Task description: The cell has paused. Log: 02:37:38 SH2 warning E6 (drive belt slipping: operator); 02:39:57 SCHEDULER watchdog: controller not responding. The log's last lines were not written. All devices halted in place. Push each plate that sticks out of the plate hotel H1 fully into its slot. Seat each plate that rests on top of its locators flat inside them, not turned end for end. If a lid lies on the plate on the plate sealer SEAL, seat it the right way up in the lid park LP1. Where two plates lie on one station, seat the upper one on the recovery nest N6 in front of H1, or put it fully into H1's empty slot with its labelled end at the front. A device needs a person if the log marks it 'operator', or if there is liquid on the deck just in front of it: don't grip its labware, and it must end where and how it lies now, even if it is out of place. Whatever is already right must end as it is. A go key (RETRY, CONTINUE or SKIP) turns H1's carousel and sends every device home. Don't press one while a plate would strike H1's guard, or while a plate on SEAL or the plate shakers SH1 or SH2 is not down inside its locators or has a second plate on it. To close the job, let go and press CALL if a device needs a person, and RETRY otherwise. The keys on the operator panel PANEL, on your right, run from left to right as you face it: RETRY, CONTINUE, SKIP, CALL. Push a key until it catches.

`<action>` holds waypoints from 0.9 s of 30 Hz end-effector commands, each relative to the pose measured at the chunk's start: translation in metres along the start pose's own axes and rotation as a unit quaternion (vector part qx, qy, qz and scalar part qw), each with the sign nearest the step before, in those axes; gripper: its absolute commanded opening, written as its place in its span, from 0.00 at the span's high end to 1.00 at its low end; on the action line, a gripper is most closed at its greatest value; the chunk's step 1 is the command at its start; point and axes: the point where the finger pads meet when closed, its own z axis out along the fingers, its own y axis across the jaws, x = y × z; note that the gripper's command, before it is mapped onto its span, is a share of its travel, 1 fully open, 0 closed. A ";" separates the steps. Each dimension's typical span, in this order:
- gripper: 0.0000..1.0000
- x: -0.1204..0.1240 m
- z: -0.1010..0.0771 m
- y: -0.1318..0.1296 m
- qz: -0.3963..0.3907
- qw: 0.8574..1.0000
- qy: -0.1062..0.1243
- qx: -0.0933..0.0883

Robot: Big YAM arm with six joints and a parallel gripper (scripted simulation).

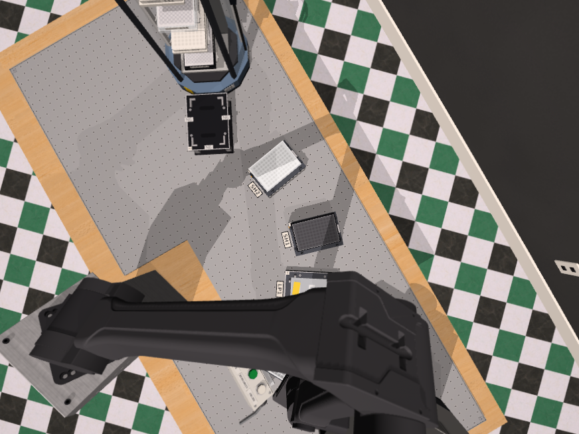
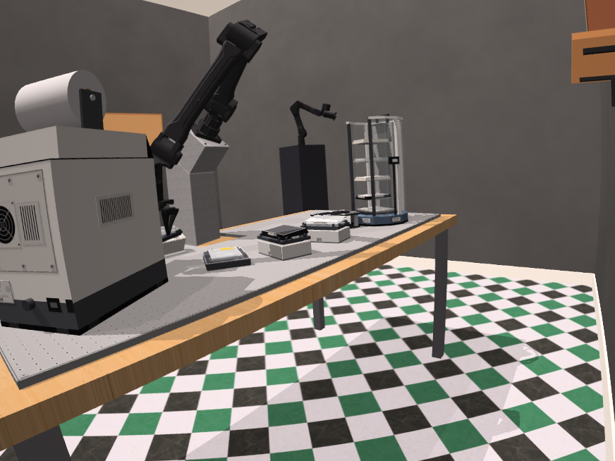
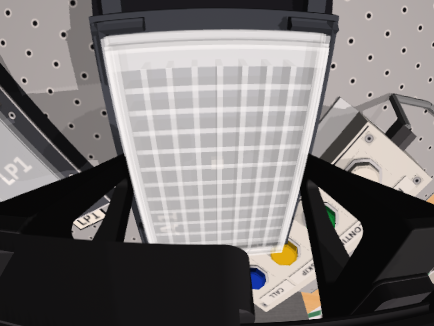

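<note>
My gripper [image 3: 217, 163] [image 2: 170, 229] is shut on a clear lid [image 3: 215, 56] by its long sides. The lid is over the dark SEAL nest [image 3: 215, 22]; a gridded plate with a faint A1 mark shows through. The gap below the lid cannot be judged. Lid park LP1 [image 3: 12, 145] [image 1: 306, 282] is beside it, partly hidden in the top view. A black plate [image 1: 315, 231] [image 2: 283, 230] lies on SH1, a white plate [image 1: 275, 163] on SH2. Nest N6 [image 1: 208, 123] is empty. Hotel H1 [image 1: 211, 87] [image 2: 382, 218] holds several plates.
The panel [image 3: 274, 295] [image 1: 244, 383] stands close beside the SEAL nest, with its blue and yellow keys near the lid's end. The tall sealer [image 2: 108, 247] stands by the gripper. My arm [image 1: 210, 331] hides much of this area in the top view.
</note>
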 end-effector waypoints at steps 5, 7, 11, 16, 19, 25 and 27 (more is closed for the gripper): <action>0.16 -0.004 0.006 0.004 -0.003 1.000 -0.004 -0.002; 0.16 -0.004 0.006 0.004 -0.003 1.000 -0.004 -0.002; 0.16 -0.004 0.006 0.004 -0.004 1.000 -0.004 -0.002; 0.00 -0.004 0.006 0.005 -0.005 1.000 -0.004 -0.002; 0.00 -0.002 0.007 0.006 -0.006 1.000 -0.002 -0.003; 0.00 -0.002 0.007 0.006 -0.006 1.000 -0.002 -0.002; 0.00 -0.002 0.007 0.006 -0.006 1.000 -0.002 -0.002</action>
